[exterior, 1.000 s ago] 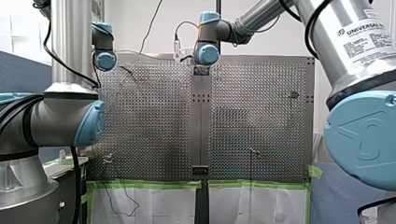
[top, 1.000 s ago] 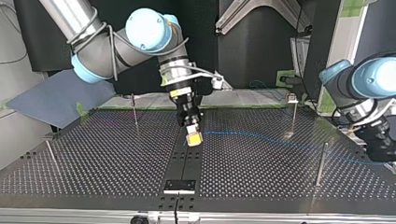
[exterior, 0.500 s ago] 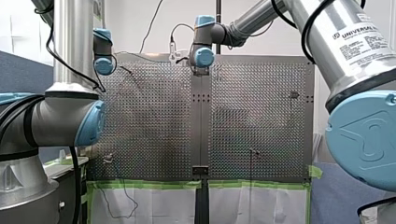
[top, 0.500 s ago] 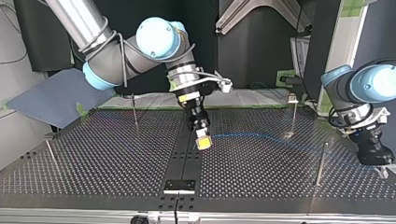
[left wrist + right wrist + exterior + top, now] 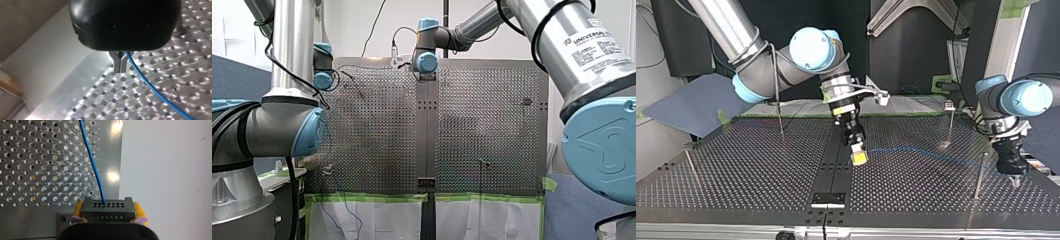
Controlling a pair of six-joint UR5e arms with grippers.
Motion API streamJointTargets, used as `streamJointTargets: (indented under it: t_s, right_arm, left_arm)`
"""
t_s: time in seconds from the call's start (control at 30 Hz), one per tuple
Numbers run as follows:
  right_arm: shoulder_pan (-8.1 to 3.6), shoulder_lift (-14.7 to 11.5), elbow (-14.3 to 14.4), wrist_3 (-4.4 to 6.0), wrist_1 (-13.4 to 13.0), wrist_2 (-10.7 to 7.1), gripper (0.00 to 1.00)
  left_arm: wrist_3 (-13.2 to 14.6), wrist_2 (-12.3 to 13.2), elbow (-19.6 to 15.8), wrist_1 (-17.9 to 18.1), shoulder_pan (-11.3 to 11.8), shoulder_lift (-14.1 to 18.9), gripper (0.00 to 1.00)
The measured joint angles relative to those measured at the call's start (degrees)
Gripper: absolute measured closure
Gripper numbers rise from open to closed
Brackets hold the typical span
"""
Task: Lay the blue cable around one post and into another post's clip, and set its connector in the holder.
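In the right wrist view, the yellow pads of my right gripper [image 5: 108,213] are shut on a black connector [image 5: 107,206]. The blue cable [image 5: 92,157] leaves it over the perforated plate. In the top view my right gripper [image 5: 859,159] hangs tilted over the dark centre strip. From there the cable [image 5: 916,151] runs low across the plate to my left gripper [image 5: 1014,181], past a thin post [image 5: 979,175]. In the left wrist view, the metal fingers of my left gripper [image 5: 120,69] are shut on the cable [image 5: 150,87]. The holder [image 5: 828,199] sits on the centre strip near the front edge.
A post with a clip on top [image 5: 950,107] stands behind the cable. Two more thin posts [image 5: 780,117] [image 5: 691,167] stand at the top view's left. In the front view both arms' wrists [image 5: 427,61] [image 5: 323,80] are at the plate's far edge.
In the top view my right gripper has carried the connector nearer and slightly right. My left gripper has moved left and down, close to the post by the cable.
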Motion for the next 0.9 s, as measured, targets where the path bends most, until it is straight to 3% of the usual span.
streamJointTargets:
  t_s: [0.47,0.9]
  right_arm:
    - [-0.92,1.1,-0.1,0.92,-0.1,1.58,1.0]
    - [-2.11,1.6,-0.1,2.07,1.5,2.63,1.0]
  left_arm:
    - [-1.0,6.6,-1.9,2.5,-0.4,-1.5,0.99]
    - [0.2,4.5,-2.5,2.2,-0.2,-1.7,0.99]
